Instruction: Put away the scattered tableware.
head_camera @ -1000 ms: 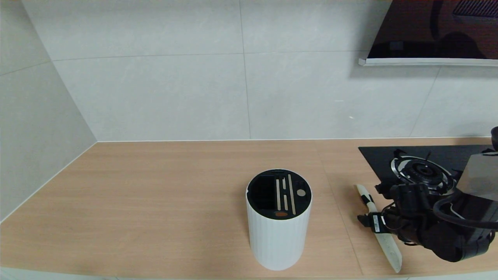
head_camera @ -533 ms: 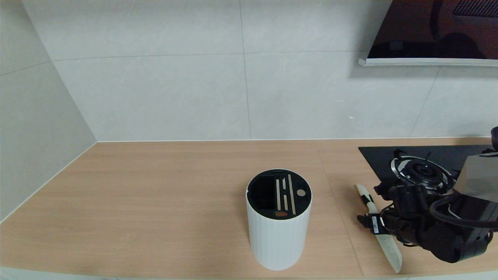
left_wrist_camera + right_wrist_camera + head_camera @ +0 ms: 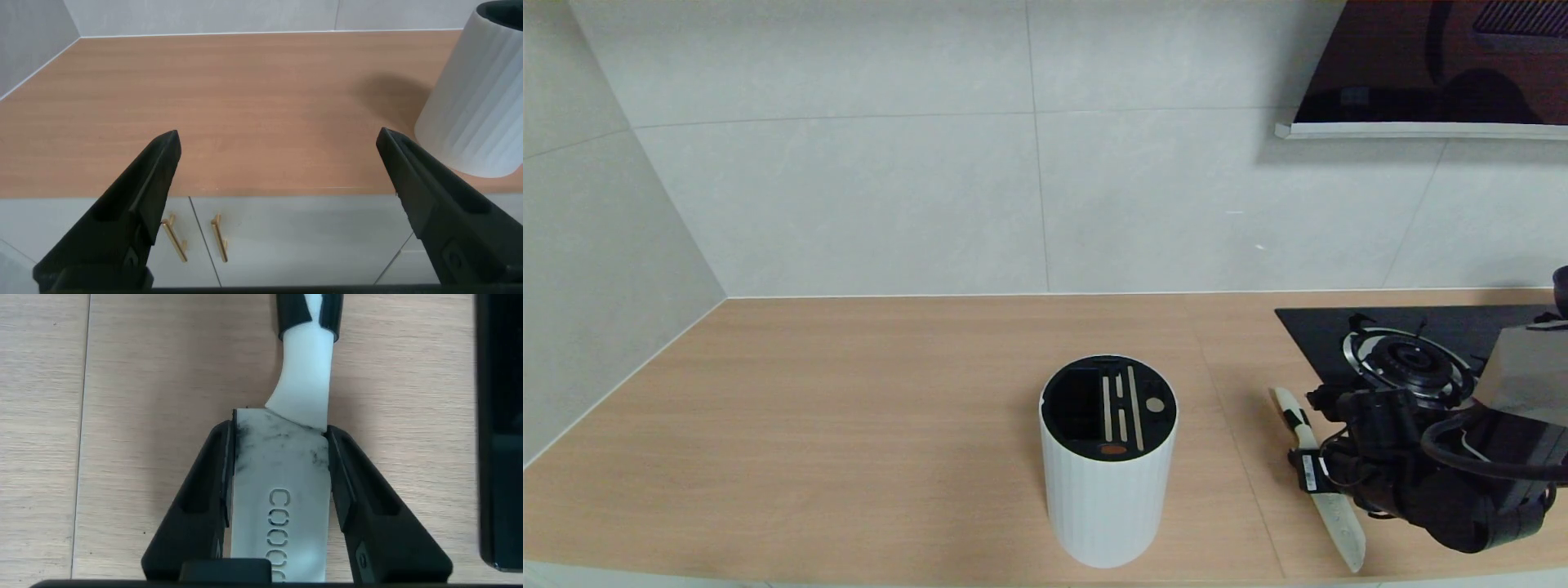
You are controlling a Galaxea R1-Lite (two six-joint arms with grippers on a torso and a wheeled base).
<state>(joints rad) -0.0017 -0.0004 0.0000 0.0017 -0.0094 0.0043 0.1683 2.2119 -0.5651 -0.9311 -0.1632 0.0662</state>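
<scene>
A white knife (image 3: 1333,513) with a black band on its handle lies flat on the wooden countertop (image 3: 849,392), right of a white ribbed holder (image 3: 1107,498) with a black slotted top. My right gripper (image 3: 1316,471) is low over the counter, shut on the knife across the blade near the handle. Up close, both black fingers (image 3: 214,469) press the blade (image 3: 282,490) from either side. My left gripper (image 3: 278,143) hangs open with nothing between its fingers, in front of the counter's front edge, with the holder (image 3: 478,98) off to one side.
A black gas hob (image 3: 1409,355) with a burner sits just behind the right arm, under a dark range hood (image 3: 1429,73). Tiled walls close the back and left. Cabinet doors with gold handles (image 3: 216,237) are below the counter edge.
The right gripper's fingers have closed in on the knife blade, and the knife has shifted very slightly. The holder has not moved.
</scene>
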